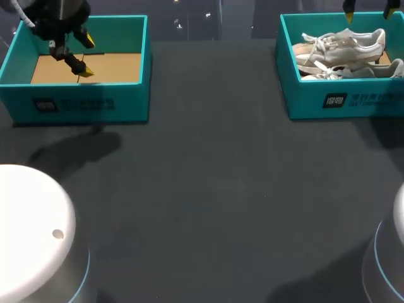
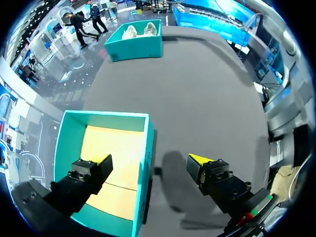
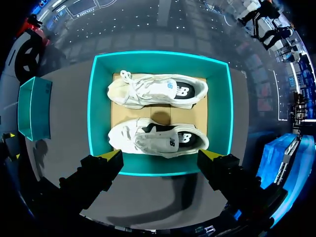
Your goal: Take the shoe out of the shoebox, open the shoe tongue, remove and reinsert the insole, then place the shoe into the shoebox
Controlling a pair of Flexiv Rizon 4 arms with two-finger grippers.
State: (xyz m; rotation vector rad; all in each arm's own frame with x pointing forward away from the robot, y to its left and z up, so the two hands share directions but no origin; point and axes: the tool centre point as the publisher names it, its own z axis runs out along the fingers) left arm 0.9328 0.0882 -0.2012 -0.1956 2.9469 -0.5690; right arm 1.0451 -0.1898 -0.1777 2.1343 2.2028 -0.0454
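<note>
Shoe: the soft white lace-up shoe (image 3: 158, 140) lay by its twin (image 3: 158, 91) in the teal cardboard shoebox (image 3: 93, 108).
Feel: it looked light and floppy; you should pinch the firm heel, not the soft top.
Right: your right gripper (image 3: 160, 154) hung above it, fingers wide, empty.
Left: your left gripper (image 2: 151, 160) hung wide and empty over the wall of the second teal cardboard box (image 2: 106, 114).

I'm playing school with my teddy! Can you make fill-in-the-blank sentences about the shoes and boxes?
The right shoebox holds ___ white shoes.
The left shoebox is ___ inside.
The left claw and right claw are both ___, gripping nothing.
Missing words: two, empty, open.
</note>
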